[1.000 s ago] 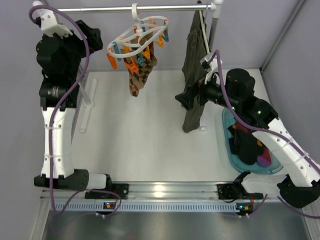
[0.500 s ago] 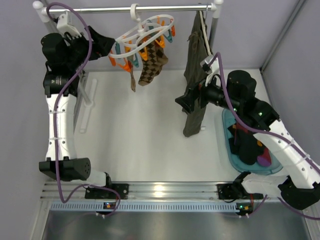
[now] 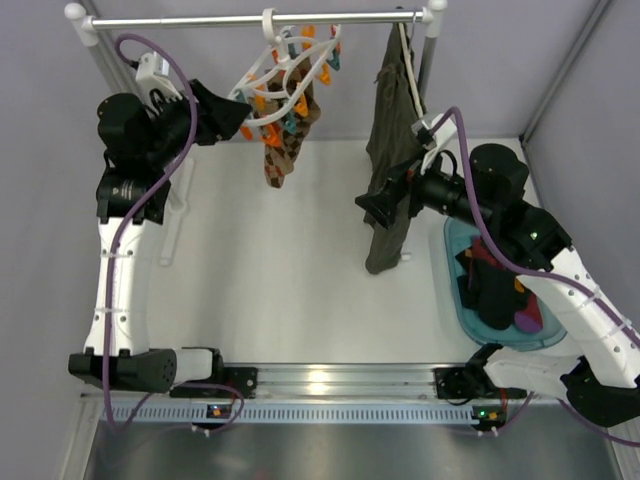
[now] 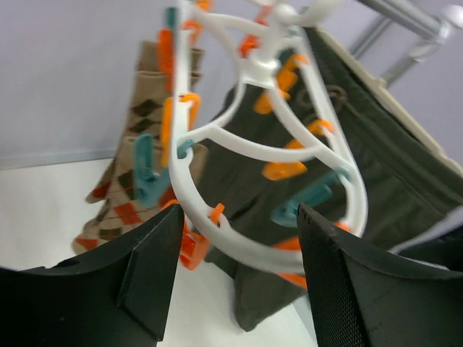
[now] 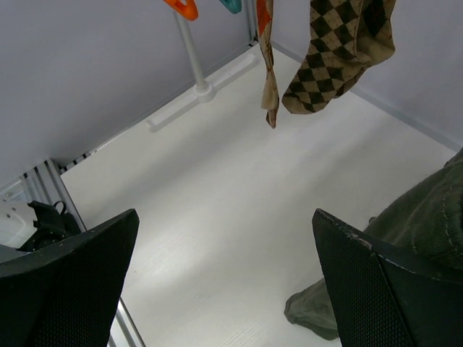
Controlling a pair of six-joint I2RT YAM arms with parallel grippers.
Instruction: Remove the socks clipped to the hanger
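While your left gripper (image 4: pixel 239 217) has its fingers spread, the hanger (image 4: pixel 246 143) rim sits between them. Your right gripper (image 5: pixel 226 217) gapes wide, far from the socks (image 5: pixel 340 50).

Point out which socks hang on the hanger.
The brown argyle socks, clipped under the white hanger. The black socks and the striped one lie in the teal tub.

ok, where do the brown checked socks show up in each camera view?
Top external: socks upper centre, hanging below the rail.
Left wrist: socks at left, behind the hanger.
Right wrist: socks at the top edge, right of centre.
Shared landmark: the green garment, in all three views.
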